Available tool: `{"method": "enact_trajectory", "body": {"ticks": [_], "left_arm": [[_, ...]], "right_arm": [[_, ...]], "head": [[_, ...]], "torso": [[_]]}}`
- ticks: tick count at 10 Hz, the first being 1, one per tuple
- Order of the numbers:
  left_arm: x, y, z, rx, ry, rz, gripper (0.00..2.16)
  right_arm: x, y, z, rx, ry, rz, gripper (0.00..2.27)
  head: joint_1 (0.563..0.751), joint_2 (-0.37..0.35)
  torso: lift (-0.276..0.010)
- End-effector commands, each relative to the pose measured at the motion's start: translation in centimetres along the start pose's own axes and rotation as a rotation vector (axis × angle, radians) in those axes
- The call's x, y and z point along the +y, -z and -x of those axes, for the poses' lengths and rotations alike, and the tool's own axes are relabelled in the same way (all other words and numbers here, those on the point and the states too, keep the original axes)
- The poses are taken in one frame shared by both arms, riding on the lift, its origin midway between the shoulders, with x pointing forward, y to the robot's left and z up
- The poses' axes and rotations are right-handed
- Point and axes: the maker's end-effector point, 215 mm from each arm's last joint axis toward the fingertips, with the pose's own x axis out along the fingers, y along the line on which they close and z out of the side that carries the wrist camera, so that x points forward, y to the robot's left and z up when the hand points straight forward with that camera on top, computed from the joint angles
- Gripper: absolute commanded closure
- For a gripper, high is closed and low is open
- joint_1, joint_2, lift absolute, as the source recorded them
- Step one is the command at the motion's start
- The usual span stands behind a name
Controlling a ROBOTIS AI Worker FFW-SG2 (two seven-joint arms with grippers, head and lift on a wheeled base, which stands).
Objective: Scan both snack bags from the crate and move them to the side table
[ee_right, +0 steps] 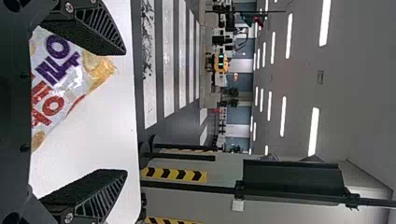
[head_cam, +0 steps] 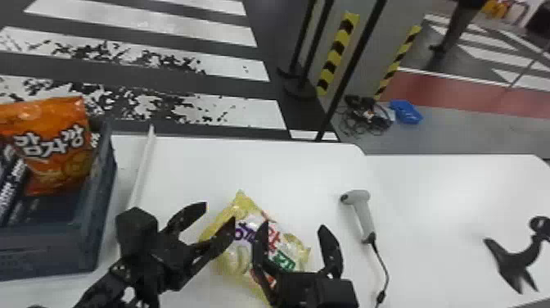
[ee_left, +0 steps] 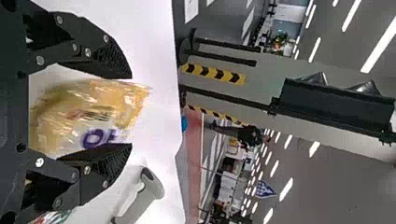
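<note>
Yellow-and-white snack bag (head_cam: pixel 238 259): lay print side up near the front of the white table (head_cam: pixel 262 164), a yellow corner pointing toward the far edge, both grippers over or beside it.
Left gripper (head_cam: pixel 219 213): spread wide, one finger over the bag and the other out past its side; in the left wrist view the bag filled much of the gap, though whether either finger touched it I could not tell.
Right gripper (head_cam: pixel 294 226): spread wide too, one finger over the printed face, the other beyond the bag's side, above bare tabletop; nothing was clenched in it.
Orange snack bag (head_cam: pixel 53 157): stood in the dark blue-grey crate (head_cam: pixel 49 254), leaning beside dark packets with white print (head_cam: pixel 11 192).
Crate: sat at the table's left, with a thin white bar (head_cam: pixel 143 168) just beside it.
Grey handheld scanner (head_cam: pixel 364 213): rested on the table to the right of the yellow-and-white bag, its black cord (head_cam: pixel 384 268) trailing toward the near edge.
Black stand (head_cam: pixel 513 260): at the far right.
</note>
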Motion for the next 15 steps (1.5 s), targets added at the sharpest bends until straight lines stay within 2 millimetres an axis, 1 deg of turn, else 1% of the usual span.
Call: {"method": "enact_trajectory", "body": {"ticks": [1,2,3,4,6,7,8,9,10,11,12,13,14,15], "left_arm": [[1.0,-0.7,0.5,0.001,-0.039,-0.107,0.02],[1.6,-0.9,0.7,0.013,-0.077,-0.21,0.02],[2.5,-1.6,1.5,0.008,-0.138,-0.293,0.02],[3.8,-3.2,2.6,-0.014,-0.221,-0.384,0.02],[6.7,-7.1,6.5,-0.093,-0.312,-0.379,0.02],[8.2,-9.2,9.0,-0.151,-0.35,-0.35,0.02],[9.8,-10.8,11.3,-0.193,-0.382,-0.309,0.02],[11.4,-11.7,13.5,-0.221,-0.418,-0.288,0.02],[12.7,-12.1,15.6,-0.241,-0.449,-0.274,0.02],[14.5,-11.9,17.4,-0.245,-0.488,-0.252,0.03],[15.8,-11.1,18.8,-0.236,-0.517,-0.215,0.03],[16.8,-10.7,20.1,-0.236,-0.544,-0.205,0.03],[17.6,-10.4,21.4,-0.246,-0.565,-0.181,0.03],[18.4,-10.3,22.7,-0.254,-0.584,-0.168,0.03]], "right_arm": [[0.0,0.0,0.0,0.001,0.0,0.0,0.09],[0.0,0.0,0.0,0.001,0.0,0.0,0.09],[0.0,0.1,0.0,0.0,0.0,0.001,0.09],[-0.1,0.1,-0.1,0.002,0.002,0.003,0.09],[-0.1,0.4,-0.2,0.006,0.0,0.004,0.09],[-0.1,0.4,-0.2,0.007,0.0,0.002,0.09],[0.0,0.4,-0.3,0.007,0.001,-0.002,0.09],[0.0,0.6,-0.5,0.01,0.001,-0.005,0.09],[-0.2,0.7,-0.6,0.016,0.003,-0.005,0.09],[-0.4,1.2,-1.0,0.035,0.004,-0.001,0.09],[-0.4,1.7,-1.4,0.053,0.002,0.001,0.09],[-0.2,1.8,-1.9,0.062,-0.007,0.0,0.09],[-0.3,2.3,-2.4,0.086,-0.017,0.007,0.08],[-0.7,3.3,-3.1,0.13,-0.022,0.004,0.06]], "head": [[0.695,-0.315],[0.695,-0.304],[0.695,-0.291],[0.695,-0.277],[0.695,-0.231],[0.695,-0.215],[0.695,-0.185],[0.695,-0.147],[0.695,-0.103],[0.695,-0.066],[0.695,-0.048],[0.695,-0.016],[0.695,0.012],[0.695,0.036]], "torso": [[-0.099],[-0.099],[-0.099],[-0.099],[-0.099],[-0.099],[-0.099],[-0.099],[-0.099],[-0.099],[-0.099],[-0.099],[-0.099],[-0.099]]}}
